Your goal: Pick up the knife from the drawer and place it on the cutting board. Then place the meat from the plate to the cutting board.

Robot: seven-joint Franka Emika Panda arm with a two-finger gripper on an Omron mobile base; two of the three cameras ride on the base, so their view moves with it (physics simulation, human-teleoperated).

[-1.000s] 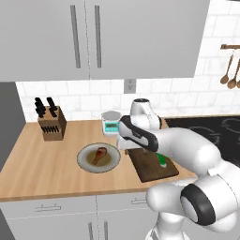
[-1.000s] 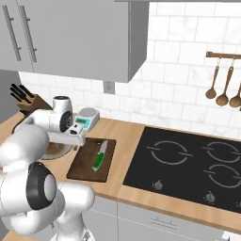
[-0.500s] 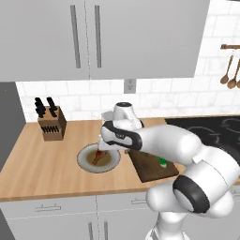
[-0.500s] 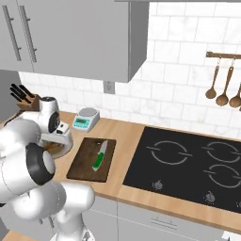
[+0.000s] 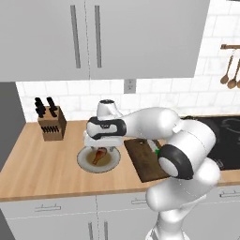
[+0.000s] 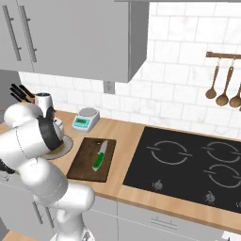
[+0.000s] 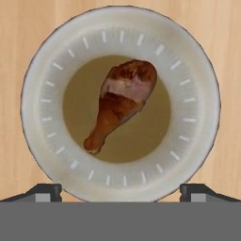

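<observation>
While the gripper [image 5: 100,146] hangs over the plate [image 5: 84,161] in the left base view, the meat [image 5: 99,155] lies in the plate's centre, near the counter's front edge; the arm reaches left, hand pointing down. From the right base view, the knife [image 6: 100,156] rests on the cutting board [image 6: 84,162]. Looking down from the hand, the fingertips [image 7: 44,190] stand spread wide at the plate's rim. Risk: the tapered drumstick may roll or slip out if pinched off-centre.
</observation>
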